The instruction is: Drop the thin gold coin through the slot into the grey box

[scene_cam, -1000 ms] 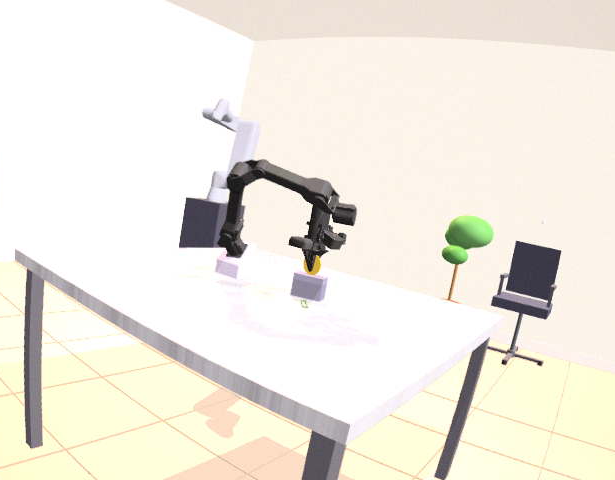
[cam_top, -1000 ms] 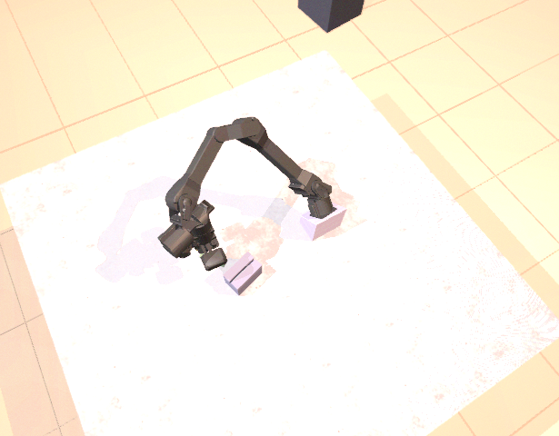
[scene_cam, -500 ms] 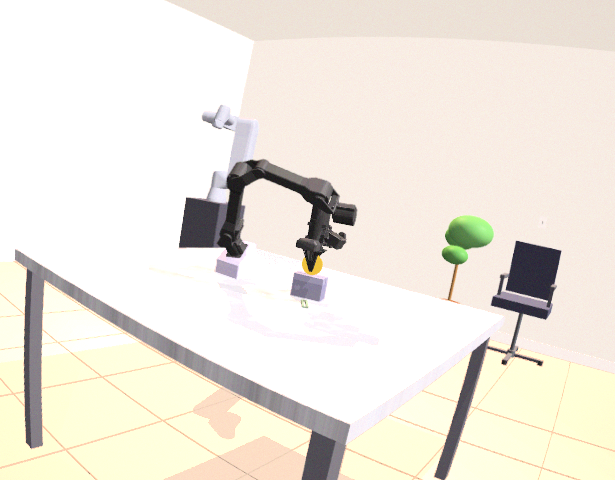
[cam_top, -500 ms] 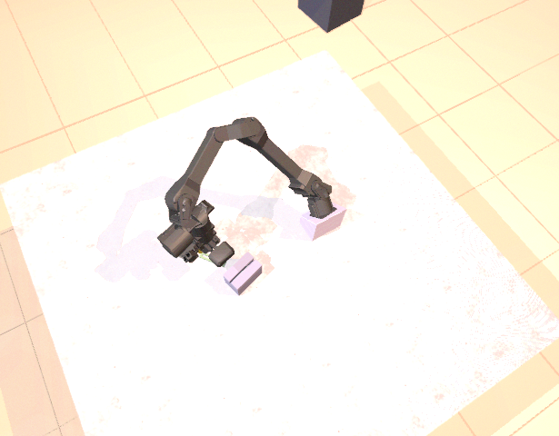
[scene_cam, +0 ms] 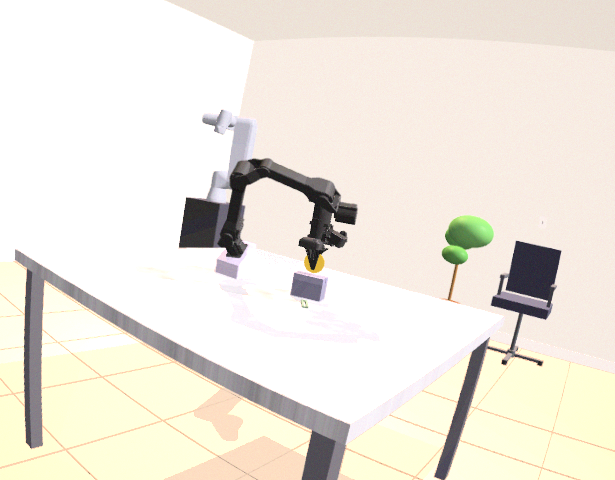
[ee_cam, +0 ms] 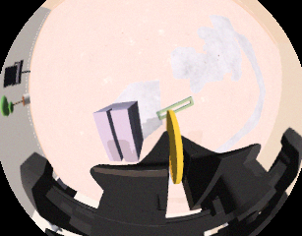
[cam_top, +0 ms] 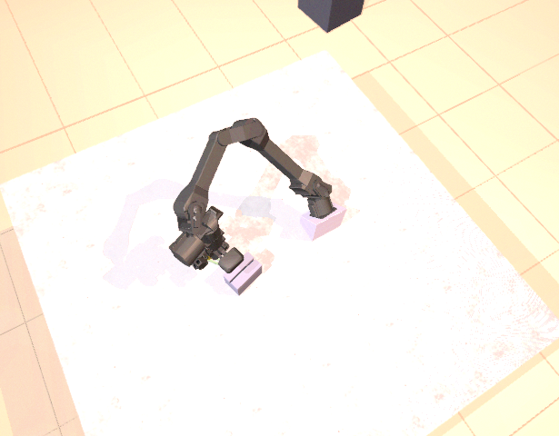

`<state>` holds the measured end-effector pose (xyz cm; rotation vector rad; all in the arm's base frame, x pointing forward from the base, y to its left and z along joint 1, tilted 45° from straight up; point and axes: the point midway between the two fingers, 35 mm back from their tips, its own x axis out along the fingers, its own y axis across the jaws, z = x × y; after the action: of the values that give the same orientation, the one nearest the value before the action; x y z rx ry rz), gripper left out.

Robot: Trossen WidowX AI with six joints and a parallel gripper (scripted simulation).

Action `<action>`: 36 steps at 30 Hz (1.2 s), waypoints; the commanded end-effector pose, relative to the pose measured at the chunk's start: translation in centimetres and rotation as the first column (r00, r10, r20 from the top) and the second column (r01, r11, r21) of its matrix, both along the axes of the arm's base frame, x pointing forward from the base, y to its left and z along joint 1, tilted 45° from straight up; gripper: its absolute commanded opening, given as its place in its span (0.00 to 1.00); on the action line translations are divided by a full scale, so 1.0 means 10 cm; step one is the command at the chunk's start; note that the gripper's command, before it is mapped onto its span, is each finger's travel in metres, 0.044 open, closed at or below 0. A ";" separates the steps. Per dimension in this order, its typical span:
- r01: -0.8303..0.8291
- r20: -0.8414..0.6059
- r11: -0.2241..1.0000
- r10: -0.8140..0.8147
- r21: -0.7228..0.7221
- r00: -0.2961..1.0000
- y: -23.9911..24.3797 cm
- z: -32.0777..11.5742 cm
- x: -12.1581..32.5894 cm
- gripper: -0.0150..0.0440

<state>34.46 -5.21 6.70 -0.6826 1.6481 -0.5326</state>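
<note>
Above white table (scene_cam: 410,330), tool (scene_cam: 313,256) pinches thin gold coin (scene_cam: 314,264) upright.

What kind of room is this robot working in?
Probably an office or lab-like room: a white table on a tiled floor, an office chair by the wall, and a small green plant.

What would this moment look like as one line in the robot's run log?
phase: carry | jaws: shut on gold coin | coin: just above grey box, out of green holder | slot: not yet entered
</note>
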 end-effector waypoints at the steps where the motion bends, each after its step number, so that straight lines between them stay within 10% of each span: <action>1: 0.001 0.000 1.000 -0.001 0.003 1.000 0.08 -0.08 -0.03 0.25; 36: 0.003 -0.001 1.000 -0.003 -0.001 1.000 0.55 -0.49 -0.34 0.25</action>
<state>30.97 0.35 1.68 -0.6836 1.6514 -0.5350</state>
